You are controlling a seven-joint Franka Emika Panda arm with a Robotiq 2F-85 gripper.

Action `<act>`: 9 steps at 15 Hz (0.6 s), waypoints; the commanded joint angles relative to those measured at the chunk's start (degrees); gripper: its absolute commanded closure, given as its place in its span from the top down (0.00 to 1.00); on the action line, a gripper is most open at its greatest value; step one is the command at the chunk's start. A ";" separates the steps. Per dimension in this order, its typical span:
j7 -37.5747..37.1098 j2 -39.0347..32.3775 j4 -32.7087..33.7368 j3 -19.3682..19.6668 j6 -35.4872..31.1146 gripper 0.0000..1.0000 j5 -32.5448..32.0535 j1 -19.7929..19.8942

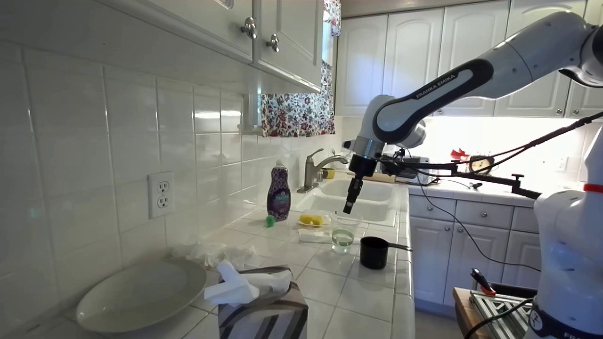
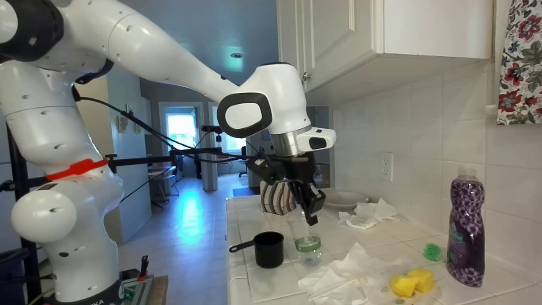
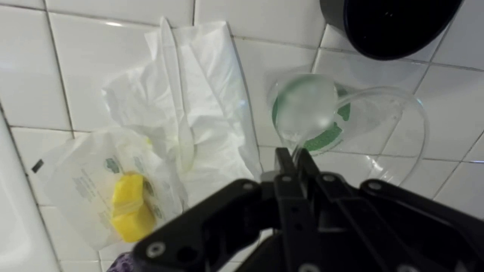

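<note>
The gripper (image 3: 293, 153) looks closed on the cup (image 3: 343, 113) at the rim nearest the sink (image 3: 22, 226), the cup roughly upright beneath, the pot (image 3: 397, 28) just beside the cup.

Your arm (image 2: 165, 59) reaches in across the long outer edge of the worktop (image 1: 365, 299); your wrist (image 2: 283, 95) is bent down, and your gripper (image 3: 293, 154) hangs slightly tilted, its fingers (image 3: 288, 187) closed together.

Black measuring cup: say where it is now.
In an exterior view, the black measuring cup stands on the tiled counter, just right of the clear plastic cup; in the wrist view it is at the top right, partly cut off.
</note>
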State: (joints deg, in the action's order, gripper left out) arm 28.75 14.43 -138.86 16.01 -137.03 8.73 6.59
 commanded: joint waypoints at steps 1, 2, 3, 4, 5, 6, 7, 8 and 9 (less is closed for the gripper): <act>0.82 1.16 -0.13 0.81 2.82 0.02 1.02 0.29; 0.73 1.10 -0.07 0.89 3.19 0.02 0.98 0.42; 0.57 1.06 0.01 0.94 3.63 0.02 0.92 0.59; 0.40 1.02 0.08 0.98 4.01 0.15 0.83 0.74; 0.25 1.00 0.20 1.02 4.43 0.32 0.79 0.87; 0.16 0.98 0.33 1.08 4.89 0.39 0.73 0.99; 0.11 0.95 0.44 1.14 5.17 0.46 0.68 1.11; -0.07 0.99 0.46 1.14 5.26 0.54 0.53 1.27; -0.24 1.07 0.54 1.10 5.44 0.61 0.33 1.42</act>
State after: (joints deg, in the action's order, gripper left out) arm 28.68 14.53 -138.75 16.85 -133.55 8.73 7.57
